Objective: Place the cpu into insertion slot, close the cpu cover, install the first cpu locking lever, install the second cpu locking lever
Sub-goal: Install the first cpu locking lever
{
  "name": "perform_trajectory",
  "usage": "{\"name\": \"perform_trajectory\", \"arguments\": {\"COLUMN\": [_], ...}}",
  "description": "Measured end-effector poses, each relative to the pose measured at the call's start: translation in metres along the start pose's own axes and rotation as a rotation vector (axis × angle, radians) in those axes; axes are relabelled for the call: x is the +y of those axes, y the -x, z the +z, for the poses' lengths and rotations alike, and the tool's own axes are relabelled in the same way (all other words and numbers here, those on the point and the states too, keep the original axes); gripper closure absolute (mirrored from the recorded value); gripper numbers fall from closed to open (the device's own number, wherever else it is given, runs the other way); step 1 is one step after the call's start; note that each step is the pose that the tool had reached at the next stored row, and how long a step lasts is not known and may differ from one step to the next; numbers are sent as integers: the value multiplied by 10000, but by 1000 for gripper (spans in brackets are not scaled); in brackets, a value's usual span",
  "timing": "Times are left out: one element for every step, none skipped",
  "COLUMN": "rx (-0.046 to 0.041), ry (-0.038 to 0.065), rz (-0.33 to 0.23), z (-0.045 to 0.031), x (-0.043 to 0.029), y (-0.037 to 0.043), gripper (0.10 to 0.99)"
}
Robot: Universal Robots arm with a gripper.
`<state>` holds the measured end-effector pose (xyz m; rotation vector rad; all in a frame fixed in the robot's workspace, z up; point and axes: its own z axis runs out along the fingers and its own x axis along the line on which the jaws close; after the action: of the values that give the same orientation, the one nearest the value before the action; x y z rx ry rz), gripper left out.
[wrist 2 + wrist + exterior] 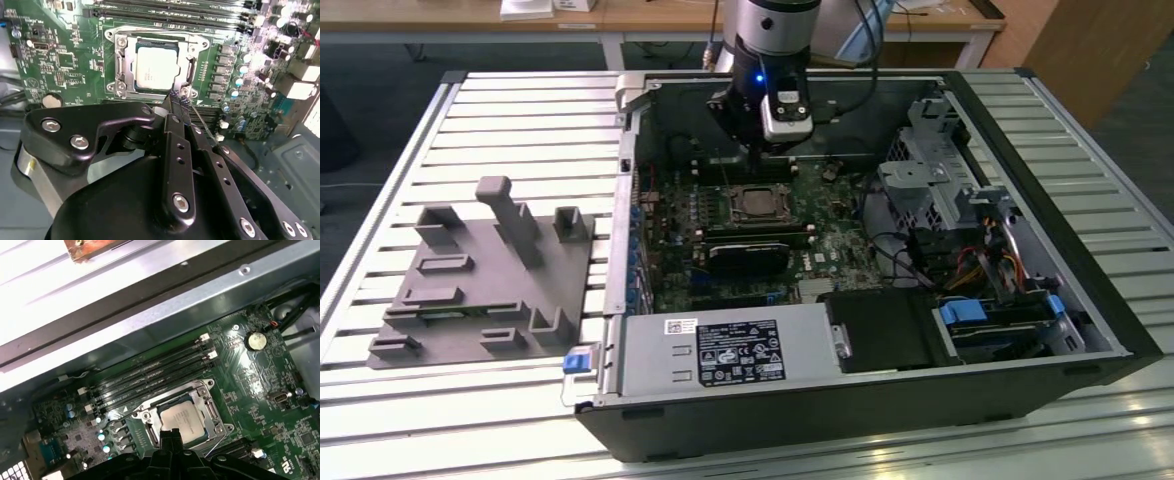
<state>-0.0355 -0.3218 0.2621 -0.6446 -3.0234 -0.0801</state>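
Your cpu (155, 67) sits in the insertion slot (155, 41), and the cpu cover (121, 65) appears down over it. The gripper (177, 99) fingers are pressed together at the socket corner beside a thin locking lever (202, 122). Judged stage: first lever, which calls for fine hooking contact.

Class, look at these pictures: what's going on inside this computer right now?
A robot arm reaches into an open computer case. The cpu lies seated with the cpu cover flat around it. The gripper, shut, is at one corner of the cover, beside a thin wire lever.
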Motion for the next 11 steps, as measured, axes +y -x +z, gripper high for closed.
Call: {"name": "perform_trajectory", "arguments": {"rx": [5, 11, 13, -11, -58, -143, -260, -385, -448, -465, -459], "ry": [-8, -15, -20, -14, 8, 50, 104, 161, 198, 223, 243], "rz": [-141, -308, -448, -581, -624, -642, -658, -680, -718, -795, -922], "z": [1, 2, 4, 5, 6, 7, 8, 9, 10, 11, 12], "x": [0, 0, 0, -1, -1, -3, -4, -5, -6, -5, -5], "y": [0, 0, 0, 1, 0, -4, -8, -10, -10, -10, -10], "gripper": [980, 980, 980, 980, 980, 980, 980, 980, 980, 980, 980]}}
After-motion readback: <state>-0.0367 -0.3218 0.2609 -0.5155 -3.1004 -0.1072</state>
